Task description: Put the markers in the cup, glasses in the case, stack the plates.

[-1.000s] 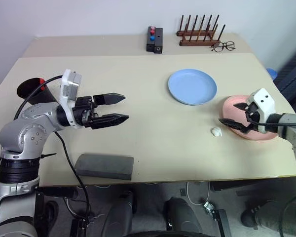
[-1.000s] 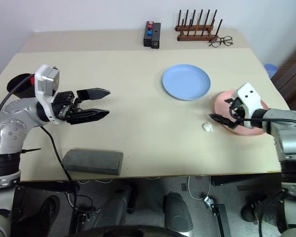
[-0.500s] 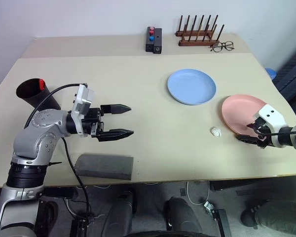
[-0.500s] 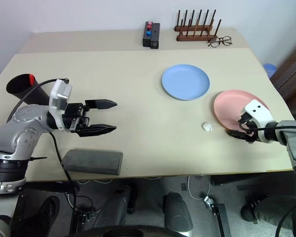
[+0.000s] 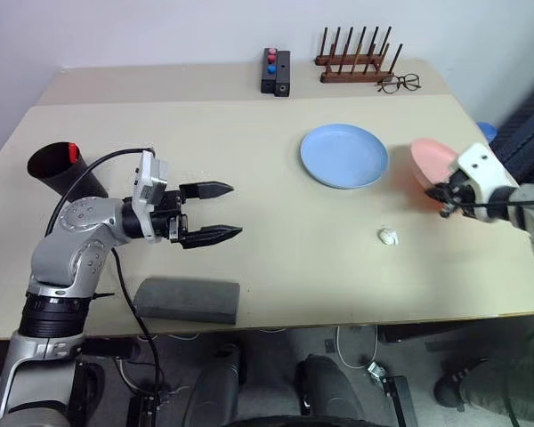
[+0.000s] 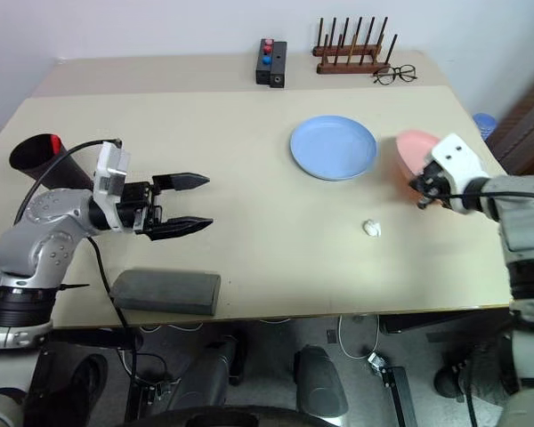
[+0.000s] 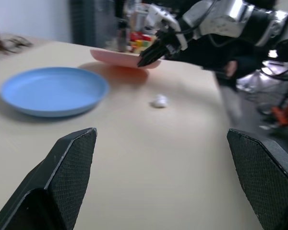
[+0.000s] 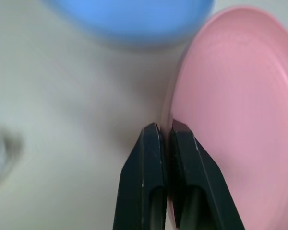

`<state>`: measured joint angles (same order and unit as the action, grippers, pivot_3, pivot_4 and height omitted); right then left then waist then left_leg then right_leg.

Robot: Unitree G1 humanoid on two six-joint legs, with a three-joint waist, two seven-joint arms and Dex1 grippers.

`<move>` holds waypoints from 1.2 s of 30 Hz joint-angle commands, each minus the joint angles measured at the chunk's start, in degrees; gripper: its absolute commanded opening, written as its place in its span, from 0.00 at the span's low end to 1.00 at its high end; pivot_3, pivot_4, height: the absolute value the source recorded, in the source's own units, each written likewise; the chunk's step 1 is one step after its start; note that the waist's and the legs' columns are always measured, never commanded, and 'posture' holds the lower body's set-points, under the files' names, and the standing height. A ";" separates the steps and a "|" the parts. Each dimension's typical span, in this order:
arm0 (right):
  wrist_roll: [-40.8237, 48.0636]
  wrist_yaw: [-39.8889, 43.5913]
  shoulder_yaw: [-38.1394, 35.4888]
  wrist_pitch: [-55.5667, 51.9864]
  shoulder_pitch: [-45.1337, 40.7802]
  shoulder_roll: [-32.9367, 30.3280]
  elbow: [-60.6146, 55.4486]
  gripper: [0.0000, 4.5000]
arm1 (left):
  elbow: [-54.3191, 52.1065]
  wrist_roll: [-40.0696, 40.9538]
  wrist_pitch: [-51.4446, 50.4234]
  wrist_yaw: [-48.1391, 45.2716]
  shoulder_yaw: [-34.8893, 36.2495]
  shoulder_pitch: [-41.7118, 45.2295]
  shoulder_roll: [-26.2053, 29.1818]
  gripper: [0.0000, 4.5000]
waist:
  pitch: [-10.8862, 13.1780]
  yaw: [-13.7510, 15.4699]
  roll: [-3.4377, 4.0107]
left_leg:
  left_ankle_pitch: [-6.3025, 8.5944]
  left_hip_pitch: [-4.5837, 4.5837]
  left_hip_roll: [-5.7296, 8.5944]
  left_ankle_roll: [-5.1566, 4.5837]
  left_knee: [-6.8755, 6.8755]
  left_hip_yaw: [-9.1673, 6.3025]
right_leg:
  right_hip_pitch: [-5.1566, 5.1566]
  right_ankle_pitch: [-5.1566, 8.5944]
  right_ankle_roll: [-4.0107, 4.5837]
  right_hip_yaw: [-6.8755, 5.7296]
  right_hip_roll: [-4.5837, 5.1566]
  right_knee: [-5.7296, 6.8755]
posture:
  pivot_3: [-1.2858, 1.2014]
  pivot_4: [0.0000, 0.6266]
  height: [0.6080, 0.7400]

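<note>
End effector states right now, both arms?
Left end effector: open, empty, above the table.
Right end effector: shut on the pink plate at its rim, plate lifted.

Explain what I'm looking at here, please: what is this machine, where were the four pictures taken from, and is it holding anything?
It is a two-armed humanoid robot. Two pictures come from its head, looking down at a beige table; the other two come from cameras on its wrists. The right gripper is shut on the rim of the pink plate and holds it off the table beside the blue plate. The left gripper is open and empty. Also there: a black cup with a red-capped marker inside, a grey case, a small white object, and a wooden rack, wire-framed spectacles and a black box at the back.
</note>
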<state>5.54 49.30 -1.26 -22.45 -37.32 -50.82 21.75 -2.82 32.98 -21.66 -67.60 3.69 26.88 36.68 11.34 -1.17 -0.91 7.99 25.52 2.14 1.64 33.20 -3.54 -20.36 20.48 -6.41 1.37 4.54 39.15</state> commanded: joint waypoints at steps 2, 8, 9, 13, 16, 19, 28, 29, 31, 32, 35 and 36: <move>-2.70 -4.47 2.37 5.64 -7.37 6.08 -1.41 0.01 | 2.82 -4.22 5.76 6.07 2.28 2.49 -1.66 1.00 | 0.00 0.17 -0.01 | 0.00 0.02 0.00 0.00 -0.01 -0.01 | -0.01 0.00 0.00 -0.01 -0.02 0.00 | 0.52 0.24 0.96; -5.35 -7.54 7.73 6.41 -11.02 16.65 -2.49 0.01 | 2.13 -4.50 6.47 7.47 2.76 0.18 -1.20 1.00 | 0.00 0.20 -0.01 | -0.01 0.05 0.02 0.01 -0.03 -0.01 | -0.05 -0.01 -0.02 -0.03 -0.11 0.04 | 0.52 0.24 0.96; -6.14 -7.40 8.92 7.12 -10.41 17.51 -2.83 0.01 | 1.59 -4.58 6.72 7.67 2.94 -0.55 -1.07 1.00 | 0.00 0.30 -0.01 | -0.01 0.05 0.03 0.01 -0.03 -0.01 | -0.05 -0.01 -0.02 -0.03 -0.10 0.04 | 0.52 0.24 0.96; -9.08 -6.26 12.09 8.79 -8.97 17.37 -0.85 0.01 | -0.85 -4.21 6.40 7.88 3.73 -3.52 -0.33 1.00 | 0.00 0.61 -0.01 | -0.01 0.07 0.05 0.00 0.01 -0.04 | -0.05 -0.02 -0.04 -0.05 -0.09 0.05 | 0.52 0.24 0.96; -8.39 -4.87 11.70 7.14 -9.55 17.31 0.80 0.01 | -2.37 -3.42 5.06 8.63 4.18 -4.94 0.03 1.00 | 0.00 0.42 -0.01 | -0.01 0.06 0.07 0.01 0.02 -0.04 | -0.04 -0.04 -0.07 -0.05 -0.08 0.07 | 0.52 0.24 0.96; -8.51 -3.74 11.78 7.43 -9.82 17.26 1.46 0.21 | -3.37 -2.73 4.01 8.78 4.40 -5.70 -0.04 1.00 | 0.00 0.25 -0.01 | -0.02 0.02 0.05 0.01 0.02 -0.05 | -0.03 -0.04 -0.06 -0.04 -0.09 0.09 | 0.52 0.24 0.96; -1.92 -2.45 4.11 1.55 -10.62 15.84 0.30 0.89 | -6.95 4.95 -1.30 7.16 6.52 -5.46 0.23 1.00 | 0.00 0.25 -0.01 | -0.02 0.03 0.04 0.01 0.00 -0.04 | -0.04 -0.04 -0.06 -0.03 -0.10 0.09 | 0.52 0.24 0.96; -0.65 -1.34 2.76 -0.68 -10.42 14.67 0.27 0.89 | -7.78 6.55 -2.68 6.33 6.81 -5.67 0.74 1.00 | 0.00 0.35 -0.01 | -0.02 0.04 0.04 0.01 0.00 -0.04 | -0.04 -0.04 -0.06 -0.04 -0.10 0.09 | 0.52 0.24 0.96; 2.73 2.32 0.66 -7.98 -8.91 11.75 -1.93 0.89 | -9.53 8.53 -4.49 4.54 6.62 -6.45 1.75 1.00 | 0.00 0.51 -0.01 | -0.01 0.04 0.05 0.01 0.01 -0.04 | -0.02 -0.03 -0.06 -0.04 -0.07 0.08 | 0.52 0.24 0.96; 4.22 4.20 0.19 -11.15 -7.98 10.42 -3.46 0.89 | -10.19 9.29 -5.23 4.00 6.47 -6.76 2.11 1.00 | 0.01 0.55 0.00 | -0.01 0.04 0.05 0.01 0.01 -0.05 | -0.01 -0.04 -0.06 -0.04 -0.06 0.07 | 0.52 0.24 0.96; 8.05 9.92 0.16 -18.72 -2.66 5.21 -9.32 0.89 | -11.85 9.49 -5.84 3.41 4.80 -7.14 2.18 1.00 | 0.00 0.47 -0.01 | 0.00 0.04 0.06 -0.01 0.00 -0.05 | 0.01 -0.03 -0.06 -0.04 0.04 0.01 | 0.52 0.24 0.96; 8.15 10.73 0.59 -20.29 -0.86 3.52 -10.44 0.89 | -12.07 8.75 -5.33 3.14 3.98 -7.24 2.00 1.00 | 0.00 0.42 -0.01 | 0.01 0.03 0.03 -0.02 -0.01 -0.07 | 0.02 -0.03 -0.05 -0.04 0.03 0.00 | 0.52 0.24 0.96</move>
<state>11.92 57.95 -0.02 -39.72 -39.35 -45.84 14.38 -12.68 41.51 -27.29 -63.84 8.09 19.68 38.38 11.34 -0.75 -0.92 8.00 25.54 2.17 1.63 33.19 -3.61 -20.33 20.46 -6.45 1.33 4.58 39.15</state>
